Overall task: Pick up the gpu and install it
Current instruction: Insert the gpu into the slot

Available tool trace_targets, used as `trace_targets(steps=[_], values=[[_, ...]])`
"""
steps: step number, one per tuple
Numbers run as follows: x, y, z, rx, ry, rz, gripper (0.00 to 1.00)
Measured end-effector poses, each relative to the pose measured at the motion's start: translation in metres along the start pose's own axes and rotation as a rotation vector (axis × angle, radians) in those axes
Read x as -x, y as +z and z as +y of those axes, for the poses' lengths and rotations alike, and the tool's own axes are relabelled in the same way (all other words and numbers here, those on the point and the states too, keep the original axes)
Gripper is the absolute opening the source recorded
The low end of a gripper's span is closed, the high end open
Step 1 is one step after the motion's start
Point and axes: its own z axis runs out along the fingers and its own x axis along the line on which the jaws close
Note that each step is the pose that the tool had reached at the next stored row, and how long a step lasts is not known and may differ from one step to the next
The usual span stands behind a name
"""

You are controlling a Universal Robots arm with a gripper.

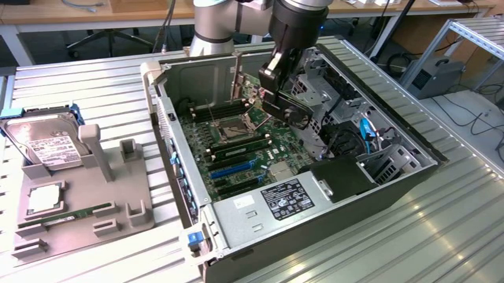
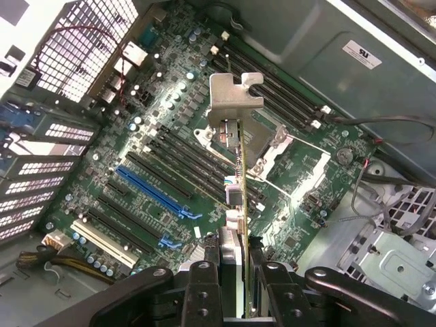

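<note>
Gripper [image 2: 240, 264] half-closed on gpu [image 2: 235, 102] (edge-on) above motherboard [image 2: 294, 162]

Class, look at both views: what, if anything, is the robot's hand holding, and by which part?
The hand holds the gpu, clamped across its two faces near the middle of its length.

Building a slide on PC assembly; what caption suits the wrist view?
Gripper holds the gpu edge-on over the computer's motherboard.

We see bright, even room light on the table [image 1: 87, 88]; the case [image 1: 197, 79] holds soft shadows. Glare whitens the motherboard [image 2: 163, 116] and the end of the gpu [image 2: 236, 102].
</note>
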Motion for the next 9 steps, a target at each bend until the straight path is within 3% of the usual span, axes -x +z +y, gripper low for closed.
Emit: trace_targets(steps=[9], values=[[0.0, 0.0001, 0.0, 0.001, -0.039, 0.0013, 0.27]])
